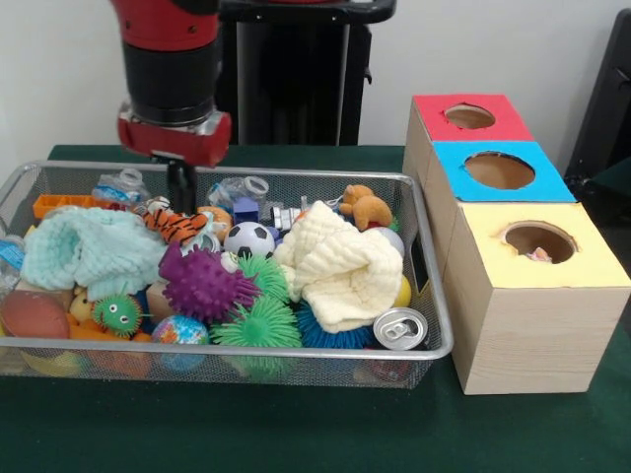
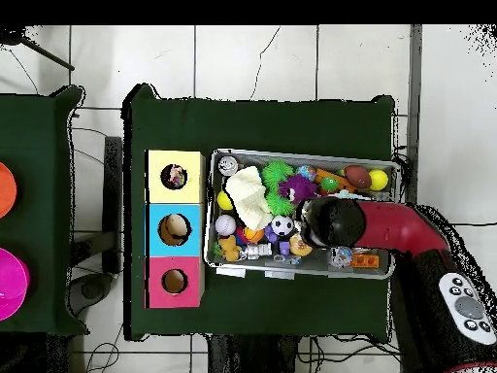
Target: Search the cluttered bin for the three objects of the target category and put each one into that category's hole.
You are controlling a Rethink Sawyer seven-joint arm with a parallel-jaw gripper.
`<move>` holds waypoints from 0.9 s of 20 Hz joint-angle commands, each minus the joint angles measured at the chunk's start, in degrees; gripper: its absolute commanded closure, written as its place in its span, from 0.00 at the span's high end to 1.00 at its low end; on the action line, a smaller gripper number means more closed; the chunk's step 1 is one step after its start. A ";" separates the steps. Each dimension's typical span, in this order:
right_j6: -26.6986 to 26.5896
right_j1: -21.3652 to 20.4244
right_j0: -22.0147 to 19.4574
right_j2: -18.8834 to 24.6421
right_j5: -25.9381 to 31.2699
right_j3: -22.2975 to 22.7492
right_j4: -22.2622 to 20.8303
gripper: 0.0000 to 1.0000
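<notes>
Arm down over the bin (image 1: pixel 434 296), gripper (image 1: pixel 181 202) dipping behind the striped tiger toy (image 1: pixel 175 225) at the far left. Its tips are buried in clutter, so whether it grips anything, I cannot tell. Cloths, spiky balls and a can (image 1: pixel 400 327) crowd the rest.

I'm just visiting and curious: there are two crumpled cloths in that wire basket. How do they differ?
The mint cloth is pale green and lies at the basket's left end, spread low and wide. The cream cloth is pale yellow, lies right of the middle, and is bunched into a taller heap, partly covering a blue spiky ball. Both look like soft, textured fabric, rumpled on top of the toys.
</notes>
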 commanded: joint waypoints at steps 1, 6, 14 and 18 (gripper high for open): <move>-27.49 8.63 -6.17 8.52 7.96 -7.93 -6.59 0.00; -31.12 11.50 -8.00 11.10 9.01 -11.05 -8.36 0.00; -40.49 14.87 -8.38 13.54 16.19 -19.68 -8.98 0.00; -38.67 16.30 -8.08 13.19 13.35 -18.91 -9.00 0.00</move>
